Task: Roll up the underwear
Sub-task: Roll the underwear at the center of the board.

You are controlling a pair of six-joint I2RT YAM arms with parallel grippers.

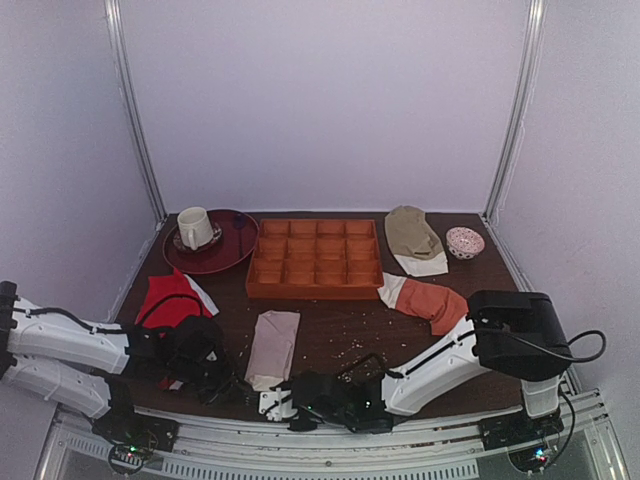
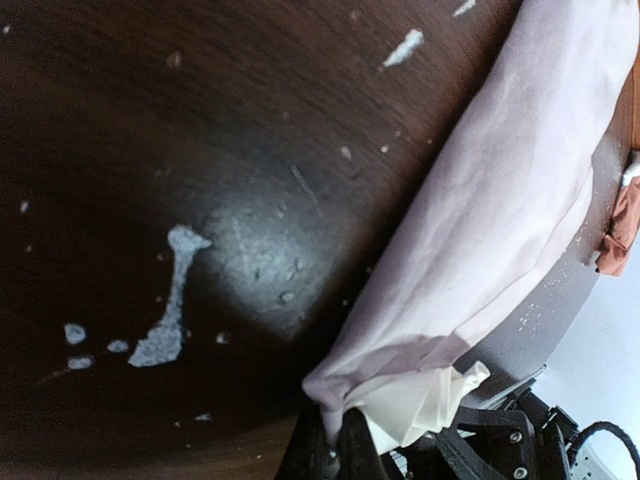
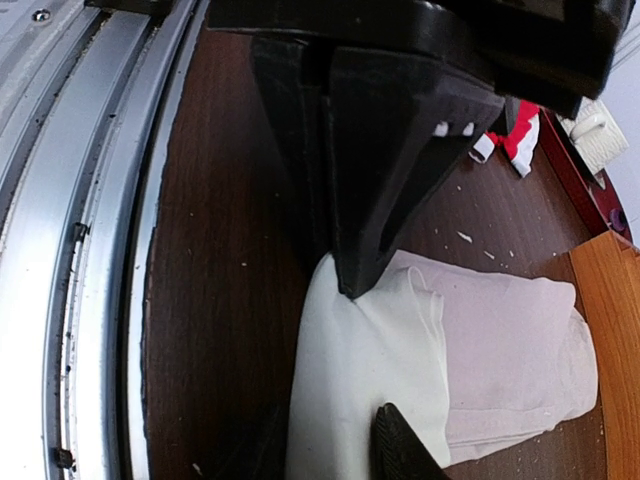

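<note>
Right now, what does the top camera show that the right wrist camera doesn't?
Only the top camera shows the tan garment, the small bowl and the orange garment. The right wrist camera shows up close the right gripper with a finger either side of the white waistband. Both show the pink underwear, the red garment and the orange tray.
</note>
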